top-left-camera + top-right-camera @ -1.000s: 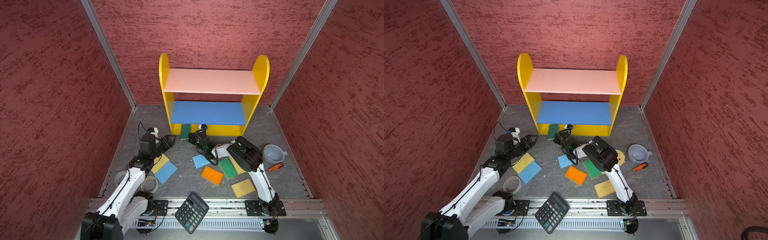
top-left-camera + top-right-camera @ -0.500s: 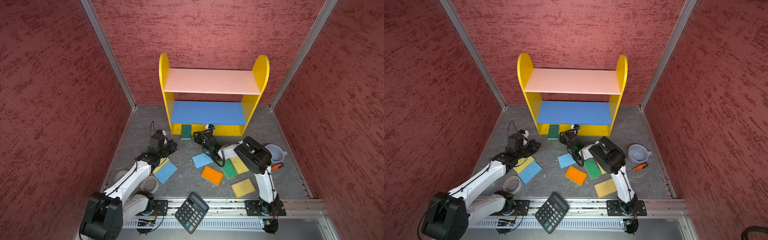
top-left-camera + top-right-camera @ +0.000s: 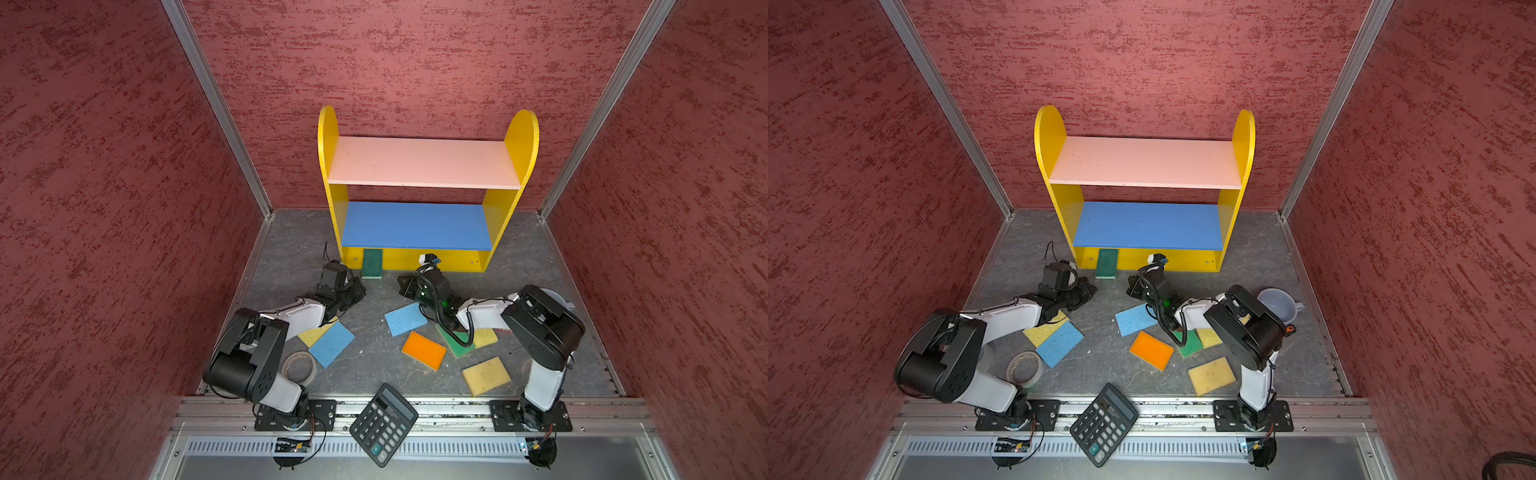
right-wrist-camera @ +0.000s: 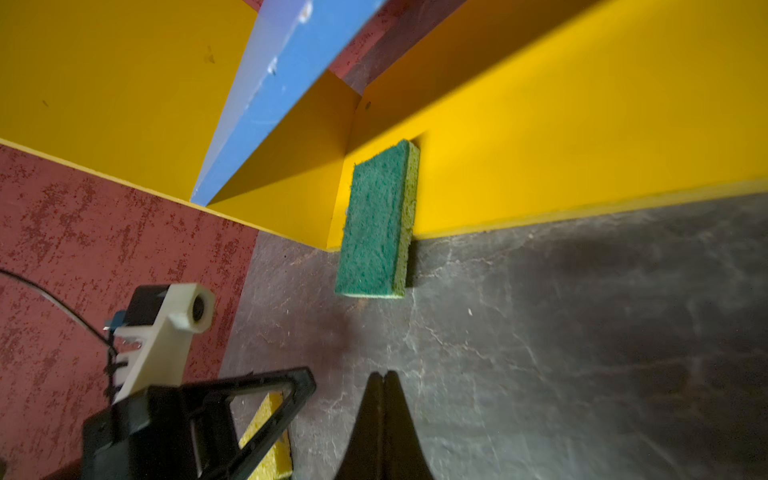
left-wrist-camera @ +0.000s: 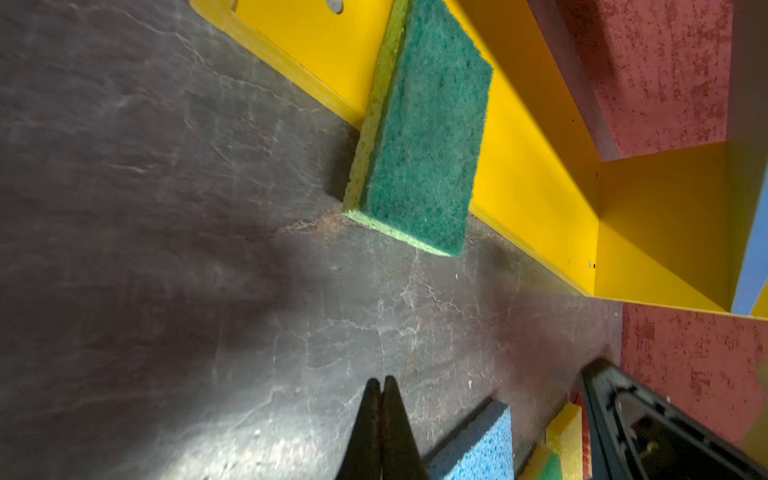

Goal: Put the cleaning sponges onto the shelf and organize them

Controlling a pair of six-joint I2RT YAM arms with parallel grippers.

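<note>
Mid-frame in both top views, the green-faced yellow foam sponge [image 3: 372, 263] straddles the bottom lip of the yellow three-tier shelf [image 3: 419, 162], half in. Left hand [image 5: 381, 384] and right hand [image 4: 384, 380], closed and empty, face it, likely to nudge.

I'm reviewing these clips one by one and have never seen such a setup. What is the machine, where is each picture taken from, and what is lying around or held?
This is a two-armed robot; each arm ends in a two-finger gripper. The two wide pictures look down from overhead, nearly alike; the two close-ups come from cameras on the wrists. The left gripper and right gripper are both shut, holding nothing. At the shelf, a green sponge lies across the bottom board's front edge. More sponges, such as the orange sponge, lie flat on the floor beside a tape roll; a calculator sits at the front edge.
</note>
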